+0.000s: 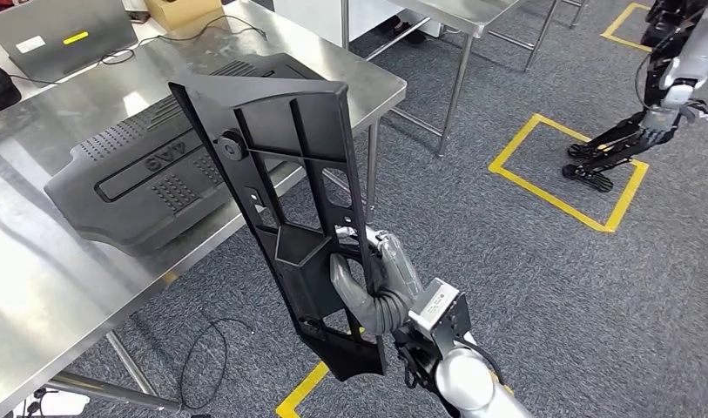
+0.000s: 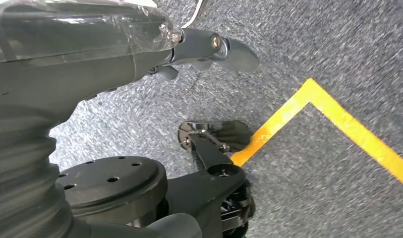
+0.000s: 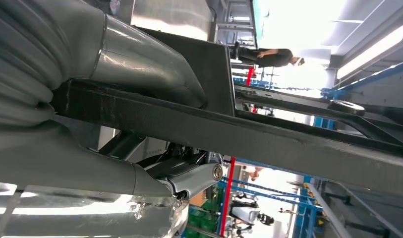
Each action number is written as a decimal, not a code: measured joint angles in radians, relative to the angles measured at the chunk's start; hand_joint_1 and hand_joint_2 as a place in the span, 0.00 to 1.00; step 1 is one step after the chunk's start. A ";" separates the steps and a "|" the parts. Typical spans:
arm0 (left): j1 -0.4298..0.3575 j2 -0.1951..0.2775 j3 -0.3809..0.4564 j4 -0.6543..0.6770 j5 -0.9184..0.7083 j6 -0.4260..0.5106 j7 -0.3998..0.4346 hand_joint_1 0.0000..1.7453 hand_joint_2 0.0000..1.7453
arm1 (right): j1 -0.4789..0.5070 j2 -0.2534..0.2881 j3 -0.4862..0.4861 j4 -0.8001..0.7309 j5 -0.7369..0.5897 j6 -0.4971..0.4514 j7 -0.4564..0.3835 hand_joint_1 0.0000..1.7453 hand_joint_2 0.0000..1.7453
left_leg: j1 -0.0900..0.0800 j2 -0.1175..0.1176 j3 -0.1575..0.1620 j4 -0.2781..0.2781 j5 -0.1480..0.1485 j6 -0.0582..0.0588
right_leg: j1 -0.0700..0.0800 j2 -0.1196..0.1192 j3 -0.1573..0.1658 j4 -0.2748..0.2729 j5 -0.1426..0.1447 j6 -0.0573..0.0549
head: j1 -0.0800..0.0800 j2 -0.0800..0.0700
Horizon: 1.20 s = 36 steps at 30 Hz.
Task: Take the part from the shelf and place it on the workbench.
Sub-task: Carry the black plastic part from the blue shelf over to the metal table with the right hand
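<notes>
Right hand (image 1: 380,283) grips the black part (image 1: 285,218) upright, its top over the bench (image 1: 37,287) front edge. Left hand (image 2: 90,54) hangs over carpet, its fingers open.

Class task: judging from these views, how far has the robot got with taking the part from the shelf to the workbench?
Done: the pick-up. The right hand grips the long black frame part near its lower end, upright and off any surface. In hand: carrying it at the steel workbench, whose top already bears a dark engine cover. Left: laying the part on the bench and letting go. The left hand holds nothing.
</notes>
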 joint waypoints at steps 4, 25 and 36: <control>-0.002 0.000 0.000 0.000 0.001 0.000 0.000 0.00 1.00 | 0.000 0.000 0.000 0.001 0.000 0.000 0.000 1.00 1.00 | 0.000 -0.001 0.026 0.014 -0.038 -0.019 | 0.005 -0.001 0.061 -0.195 0.101 -0.012 | 0.013 0.000; 0.002 0.000 -0.001 0.000 0.000 0.002 -0.001 0.00 1.00 | -0.002 0.007 -0.003 -0.001 0.001 0.003 -0.004 1.00 1.00 | 0.005 0.002 -0.076 0.016 0.057 -0.003 | 0.006 0.006 0.176 -0.135 -0.019 -0.004 | -0.035 0.000; -0.004 0.000 -0.001 0.000 0.001 0.005 -0.010 0.00 1.00 | 0.002 0.005 -0.004 0.000 -0.004 0.009 -0.013 1.00 1.00 | -0.002 -0.003 -0.020 0.036 -0.013 -0.020 | 0.015 0.004 0.069 -0.195 0.086 -0.024 | 0.011 0.000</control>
